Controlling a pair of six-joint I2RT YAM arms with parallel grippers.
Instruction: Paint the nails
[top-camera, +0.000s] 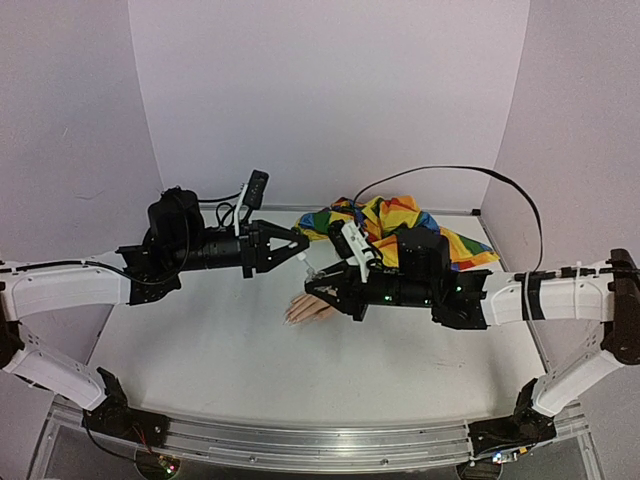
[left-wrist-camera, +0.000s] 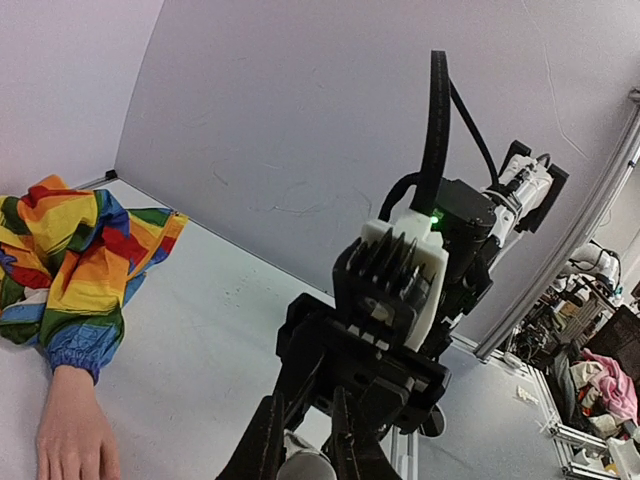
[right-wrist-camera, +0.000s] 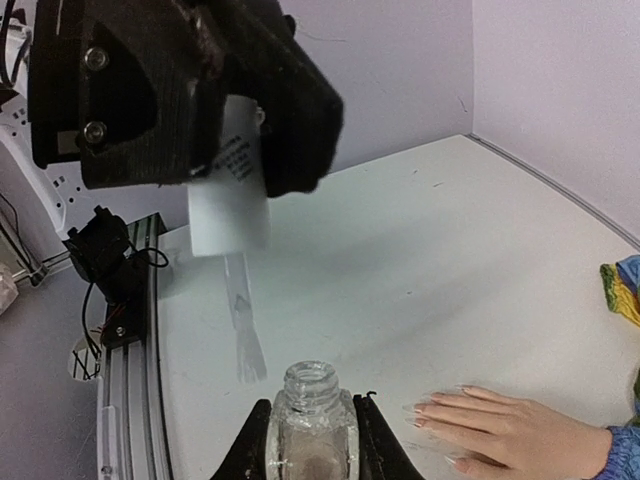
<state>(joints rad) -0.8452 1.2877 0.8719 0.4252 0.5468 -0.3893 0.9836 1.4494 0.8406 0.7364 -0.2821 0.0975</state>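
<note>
The peach mannequin hand lies palm down on the table, its wrist in the rainbow sleeve. Its pale nails show in the right wrist view, near the bottle. My right gripper is shut on the small clear open bottle, held just left of the fingertips. My left gripper is shut on the white cap, whose clear brush hangs above and left of the bottle's mouth. The cap also shows between my left gripper's fingers in the left wrist view.
The sleeve's cloth is heaped at the back of the table against the rear wall. Both grippers meet over the table's middle, just behind the hand. The metal rail runs along the near edge.
</note>
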